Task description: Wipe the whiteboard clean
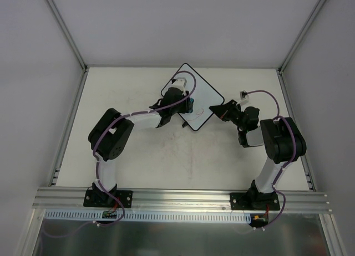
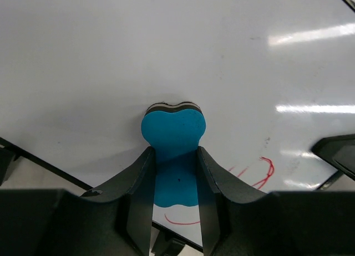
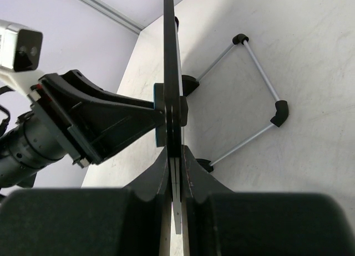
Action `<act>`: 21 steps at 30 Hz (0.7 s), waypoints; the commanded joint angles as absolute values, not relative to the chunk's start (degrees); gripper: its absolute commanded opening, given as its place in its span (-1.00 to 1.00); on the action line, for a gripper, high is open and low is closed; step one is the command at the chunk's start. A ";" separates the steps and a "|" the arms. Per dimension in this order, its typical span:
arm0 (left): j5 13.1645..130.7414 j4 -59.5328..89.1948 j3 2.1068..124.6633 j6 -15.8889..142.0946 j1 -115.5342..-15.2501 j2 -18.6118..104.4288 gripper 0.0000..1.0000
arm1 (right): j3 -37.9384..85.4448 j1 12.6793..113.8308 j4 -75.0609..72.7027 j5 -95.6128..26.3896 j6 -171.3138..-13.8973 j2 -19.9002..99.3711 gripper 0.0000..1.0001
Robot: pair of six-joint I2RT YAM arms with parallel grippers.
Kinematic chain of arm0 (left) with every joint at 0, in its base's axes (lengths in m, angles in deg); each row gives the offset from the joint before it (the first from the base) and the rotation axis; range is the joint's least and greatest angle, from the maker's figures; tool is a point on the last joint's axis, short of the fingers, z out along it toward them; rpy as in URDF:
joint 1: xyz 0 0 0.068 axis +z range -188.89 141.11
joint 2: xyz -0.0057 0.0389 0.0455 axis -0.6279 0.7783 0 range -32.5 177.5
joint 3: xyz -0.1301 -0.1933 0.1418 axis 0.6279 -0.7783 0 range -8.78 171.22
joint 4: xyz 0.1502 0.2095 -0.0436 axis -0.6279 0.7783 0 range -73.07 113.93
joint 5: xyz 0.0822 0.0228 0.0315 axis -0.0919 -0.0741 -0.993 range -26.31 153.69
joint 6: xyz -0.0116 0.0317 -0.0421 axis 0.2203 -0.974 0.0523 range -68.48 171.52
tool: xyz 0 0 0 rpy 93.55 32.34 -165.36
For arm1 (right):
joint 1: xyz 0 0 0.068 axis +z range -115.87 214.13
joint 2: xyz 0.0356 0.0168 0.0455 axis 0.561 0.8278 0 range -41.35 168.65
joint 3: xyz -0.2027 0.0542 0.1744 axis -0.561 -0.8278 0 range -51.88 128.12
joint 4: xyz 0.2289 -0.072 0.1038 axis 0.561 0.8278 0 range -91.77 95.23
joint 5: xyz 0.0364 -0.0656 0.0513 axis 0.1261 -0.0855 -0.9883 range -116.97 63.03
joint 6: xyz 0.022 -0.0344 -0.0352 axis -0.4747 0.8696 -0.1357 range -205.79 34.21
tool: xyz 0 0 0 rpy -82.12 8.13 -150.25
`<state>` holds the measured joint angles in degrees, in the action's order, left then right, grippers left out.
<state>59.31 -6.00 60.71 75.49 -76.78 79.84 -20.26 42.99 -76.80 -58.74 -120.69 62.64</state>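
Left gripper (image 2: 175, 153) is closed on a blue eraser (image 2: 173, 128), its fingers squeezing the eraser's narrow middle, and the eraser's dark felt end presses against the face of the whiteboard (image 2: 166, 56). Red marks (image 2: 260, 170) show on the board just right of that gripper. Right gripper (image 3: 175, 150) is clamped on the board's edge, one finger on each face; from its wrist the board appears edge-on, with the eraser touching it from the left and a wire stand (image 3: 260, 84) on the other side. From above, the board sits at the far middle of the table (image 1: 166, 162), between the two grippers.
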 commanded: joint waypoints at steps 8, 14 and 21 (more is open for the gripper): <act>66.86 -9.61 56.69 66.91 -83.89 78.77 -1.00 | -18.13 43.71 -84.66 -59.49 -122.00 61.84 -1.00; 62.13 -8.29 57.75 61.12 -88.10 78.60 -1.00 | -18.04 43.80 -84.66 -59.58 -122.09 61.84 -1.00; 58.95 -6.45 58.10 60.66 -90.40 78.51 -1.00 | -18.04 43.80 -84.74 -59.67 -122.09 61.75 -1.00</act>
